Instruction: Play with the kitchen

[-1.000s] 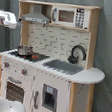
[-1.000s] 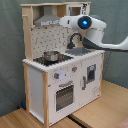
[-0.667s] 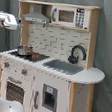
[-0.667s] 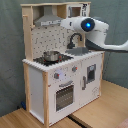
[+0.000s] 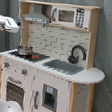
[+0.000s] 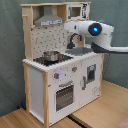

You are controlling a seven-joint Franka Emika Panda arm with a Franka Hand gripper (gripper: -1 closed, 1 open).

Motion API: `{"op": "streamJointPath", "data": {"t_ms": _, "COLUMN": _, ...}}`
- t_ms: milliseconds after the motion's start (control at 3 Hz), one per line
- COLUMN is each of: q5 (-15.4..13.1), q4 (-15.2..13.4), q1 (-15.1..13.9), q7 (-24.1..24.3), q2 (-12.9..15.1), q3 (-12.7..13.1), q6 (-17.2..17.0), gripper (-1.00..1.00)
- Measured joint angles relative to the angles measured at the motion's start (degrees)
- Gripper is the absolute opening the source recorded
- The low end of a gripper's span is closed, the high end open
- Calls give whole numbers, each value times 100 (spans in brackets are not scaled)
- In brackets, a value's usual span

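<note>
- Kitchen [image 5: 48,86] [image 6: 62,75]: tall toy unit of white panels and light wood, standing on a wooden desk [image 6: 107,107] before a grey backdrop; seen in both exterior views.
- Hood [image 5: 37,17]: grey, at the top of the kitchen, beside the microwave [image 5: 69,16].
- Backsplash [image 5: 51,40]: pale tile pattern, under the hood and the microwave.
- Pot [image 5: 24,50] [image 6: 50,56]: small and metallic, on the black hob of the kitchen's worktop.
- Sink [image 5: 64,66]: grey basin set in the worktop, next to the hob.
- Faucet [image 5: 77,53]: black and arched, directly behind the sink.
- Oven door [image 6: 64,96]: on the kitchen's front, below the knobs [image 6: 56,76].
- Robot arm [image 6: 95,31]: white, with a blue light on it, reaching over the sink end of the kitchen in the second exterior view; in the first exterior view only a white part [image 5: 6,24] shows, beside the hood.
- Hand: whether its fingers are spread or pressed together cannot be told.
</note>
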Motion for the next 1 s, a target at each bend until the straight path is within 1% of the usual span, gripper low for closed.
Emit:
{"op": "streamJointPath", "data": {"t_ms": 333, "q5": -169, "q4": -415, "q1": 336, "q7": 25, "q2": -58, "q3": -216, "q6": 360, "gripper": 100}}
{"op": "streamJointPath", "data": {"t_ms": 667, "q5": -314, "q4": -759, "q1": 622, "q7": 31, "q2": -125, "q3": -415, "q6": 684, "gripper": 100}}
{"op": "streamJointPath", "data": {"t_ms": 1000, "q5": -487, "q4": -1152, "q1": 944, "q7": 26, "q2": -233, "q3": -669, "q6": 1069, "gripper": 100}}
